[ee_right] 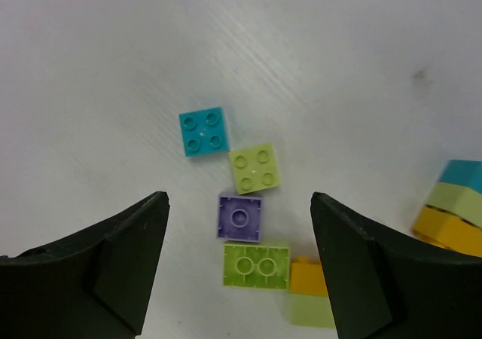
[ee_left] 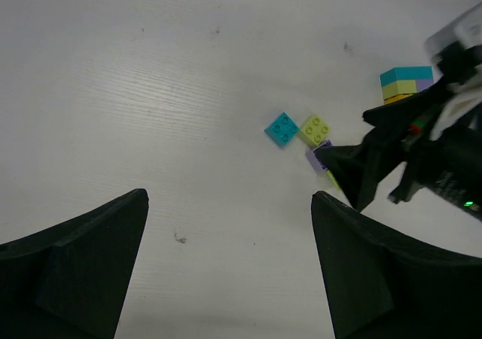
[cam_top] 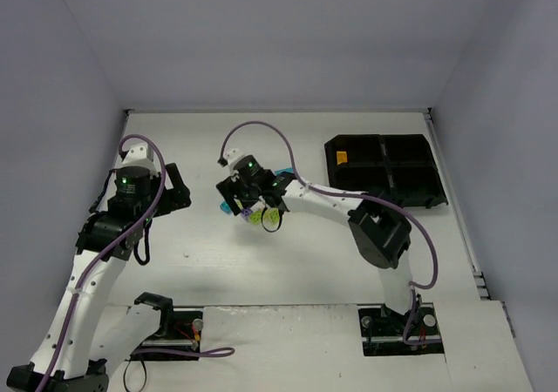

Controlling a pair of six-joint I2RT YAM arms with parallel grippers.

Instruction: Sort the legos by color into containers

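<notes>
Several legos lie in a loose cluster on the white table. In the right wrist view I see a cyan brick [ee_right: 202, 131], a yellow-green square brick [ee_right: 255, 167], a purple brick [ee_right: 240, 218] lying studs down, a yellow-green long brick [ee_right: 257, 266] studs down, an orange brick [ee_right: 309, 276], and a cyan, green and orange stack [ee_right: 456, 211] at the right edge. My right gripper [ee_right: 239, 203] is open just above the cluster, its fingers either side of the purple brick. My left gripper [ee_left: 230, 200] is open and empty over bare table left of the cluster. The black tray [cam_top: 410, 176] sits at the back right and holds an orange brick [cam_top: 342, 158].
The right arm's purple cable [cam_top: 261, 129] loops above the cluster. White walls [cam_top: 70, 104] close in the table at left, back and right. Both arm bases [cam_top: 401, 327] stand at the near edge.
</notes>
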